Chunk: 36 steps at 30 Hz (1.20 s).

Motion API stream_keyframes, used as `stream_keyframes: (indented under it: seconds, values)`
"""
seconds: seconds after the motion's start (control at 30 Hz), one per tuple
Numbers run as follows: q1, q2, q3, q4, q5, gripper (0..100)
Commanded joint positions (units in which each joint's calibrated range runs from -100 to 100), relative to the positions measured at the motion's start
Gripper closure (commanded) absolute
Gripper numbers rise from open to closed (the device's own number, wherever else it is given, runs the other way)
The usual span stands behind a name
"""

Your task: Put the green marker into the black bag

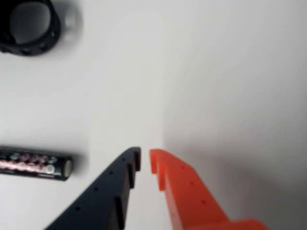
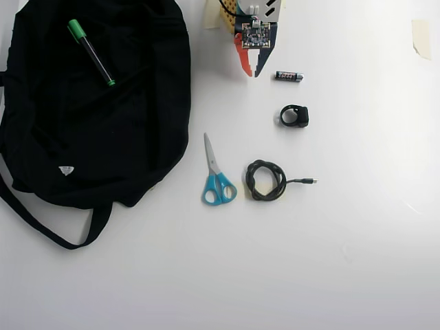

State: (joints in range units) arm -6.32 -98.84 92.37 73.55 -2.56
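Your black-and-orange two-finger gripper (image 2: 252,71) hangs clenched and empty, just right of the large floppy black fabric bag (image 2: 130,137). The slim green-capped marker (image 2: 91,53) lies on top of that bag's upper left, its long axis diagonal, well left of the jaws.

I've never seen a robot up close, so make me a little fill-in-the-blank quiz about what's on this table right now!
1. The green marker lies on top of the black ____.
2. The scissors have ____ handles.
3. The coiled black cable lies to the ____ of the scissors in the overhead view.
4. The gripper holds ____ between its fingers.

Missing words: bag; blue; right; nothing
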Motion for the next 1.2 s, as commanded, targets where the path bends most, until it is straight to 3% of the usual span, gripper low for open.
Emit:
stream_keyframes:
  seconds: [0.0,1.17]
  values:
    - [0.26,-0.42,7.18,-1.37,-0.11,97]
    - [0.34,-0.50,6.91,-1.37,-0.11,98]
